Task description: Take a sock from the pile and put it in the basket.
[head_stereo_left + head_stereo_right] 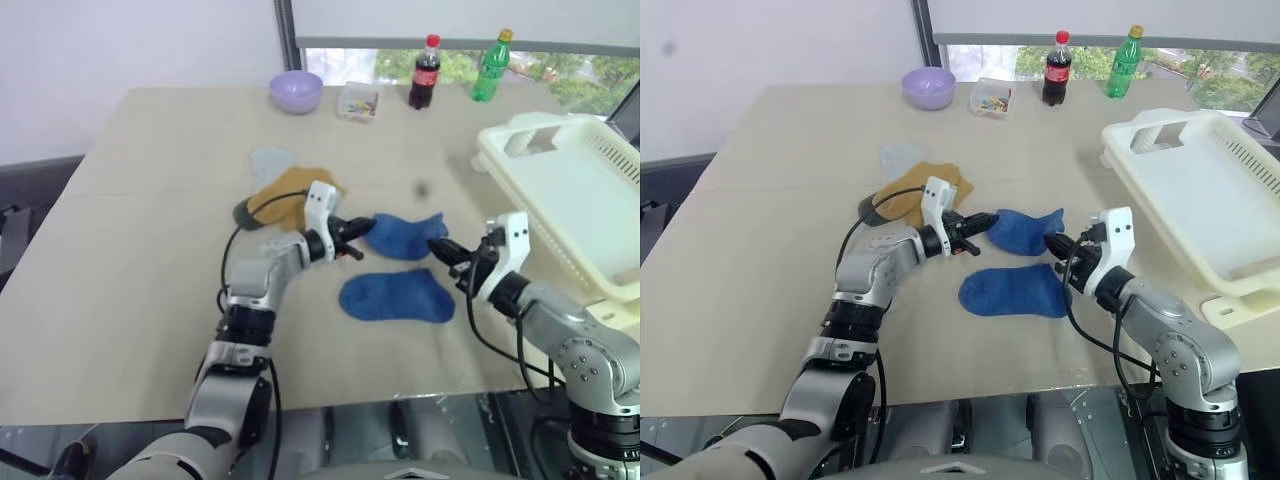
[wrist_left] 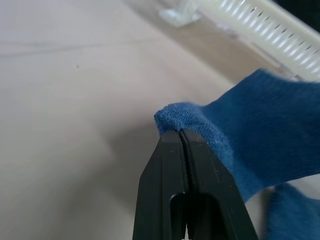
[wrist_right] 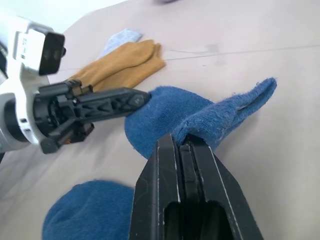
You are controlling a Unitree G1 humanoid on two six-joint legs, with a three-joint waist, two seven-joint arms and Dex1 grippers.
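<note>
1. Far left on the surface [image 1: 130,250]: remainder of the pile [image 1: 290,195], a mustard-orange sock with a pale grey-blue piece beside it, lying behind the left arm.
2. Left end effector [image 1: 362,233]: fingers pressed together, clamped on one end of a blue sock [image 1: 405,235], as shown close up in the left wrist view.
3. Between the arms: that blue sock held off the surface, its long axis running left to right from one end effector to the other.
4. Just below it: a second blue sock [image 1: 397,298], flat on the surface, untouched.
5. Right end effector [image 1: 442,248]: fingers together, pinching the opposite end of the same sock.
6. Far right: the basket [image 1: 570,195], white and slotted, well apart from the sock and nearer the right arm; likely needs a carry rightward.
</note>
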